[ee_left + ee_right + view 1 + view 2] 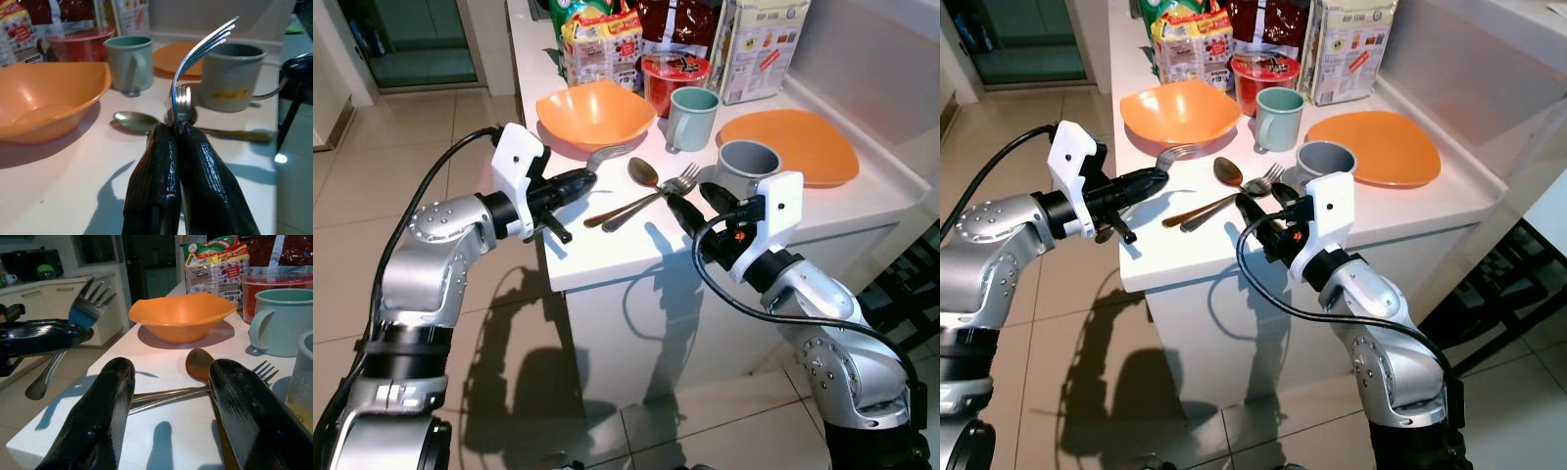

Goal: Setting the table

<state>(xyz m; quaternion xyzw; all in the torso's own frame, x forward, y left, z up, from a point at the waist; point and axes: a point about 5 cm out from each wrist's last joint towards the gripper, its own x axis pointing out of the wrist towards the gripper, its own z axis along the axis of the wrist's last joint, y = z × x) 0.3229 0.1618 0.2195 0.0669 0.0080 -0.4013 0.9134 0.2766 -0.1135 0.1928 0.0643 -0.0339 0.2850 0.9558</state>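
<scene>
Left pincer (177, 134) around fork (195, 54)

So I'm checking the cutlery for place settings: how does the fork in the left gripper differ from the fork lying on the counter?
The held fork is pinched in the shut left gripper, raised off the counter; the lying fork rests flat beside the spoon, untouched. The held fork's tines point past the orange bowl, the lying one's toward the grey mug. Both look metal.

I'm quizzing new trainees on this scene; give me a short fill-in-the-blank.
1. The left gripper is shut on a ____.
2. The right gripper hovers with its fingers ____.
3. The spoon lies beside a second fork on the ____.
4. The bowl and plate are both ____.

Answers: fork; open; counter; orange
</scene>
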